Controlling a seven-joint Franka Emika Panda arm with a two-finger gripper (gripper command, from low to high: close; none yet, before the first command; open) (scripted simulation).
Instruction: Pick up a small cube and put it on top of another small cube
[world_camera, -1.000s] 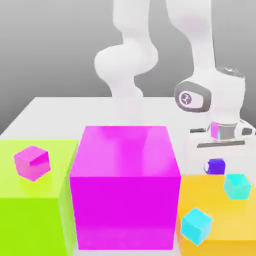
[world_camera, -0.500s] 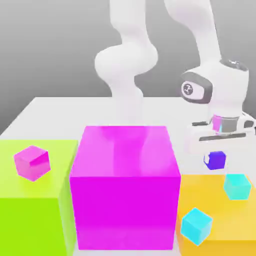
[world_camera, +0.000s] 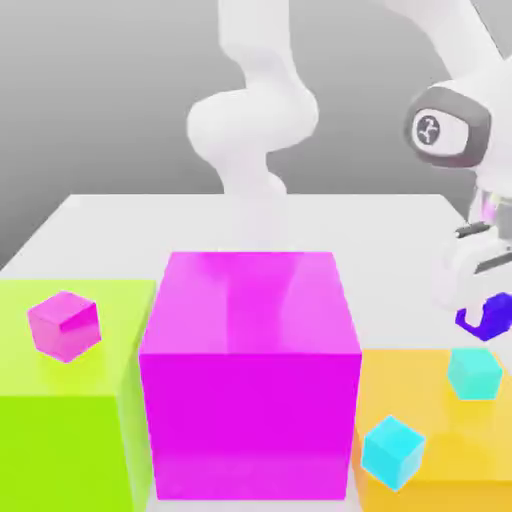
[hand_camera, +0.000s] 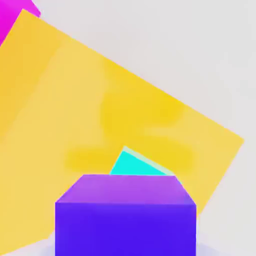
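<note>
Holding the violet cube above the orange block

Gripping the violet cube (world_camera: 484, 314) between its fingers, the tool (world_camera: 487, 312) hangs at the exterior view's right edge, off the surface and above the orange block (world_camera: 420, 400). The cube shows as a small dark patch partly covered by the white fingers. In the hand view the same cube (hand_camera: 125, 215) sits close to the camera, its top face lighter and its front face a deep violet-blue.

Just beyond it in the hand view, a corner of a cyan cube (hand_camera: 135, 164) peeks out, resting on the orange block (hand_camera: 75, 125). In the exterior view this cyan cube (world_camera: 473, 373) lies on the block's top, just below the held cube and apart from it. A second cyan cube (world_camera: 392, 452) rests nearer the block's front corner, well apart from the first.

The large magenta block (world_camera: 250, 370) stands in the middle, beside the orange block. On the exterior view's left is a green block (world_camera: 60, 420) carrying a small magenta cube (world_camera: 64, 325) on its top. A corner of the magenta block (hand_camera: 15, 15) also shows in the hand view.

All blocks stand on the pale tabletop (world_camera: 380, 230), and the white arm (world_camera: 255, 110) rises behind them.
</note>
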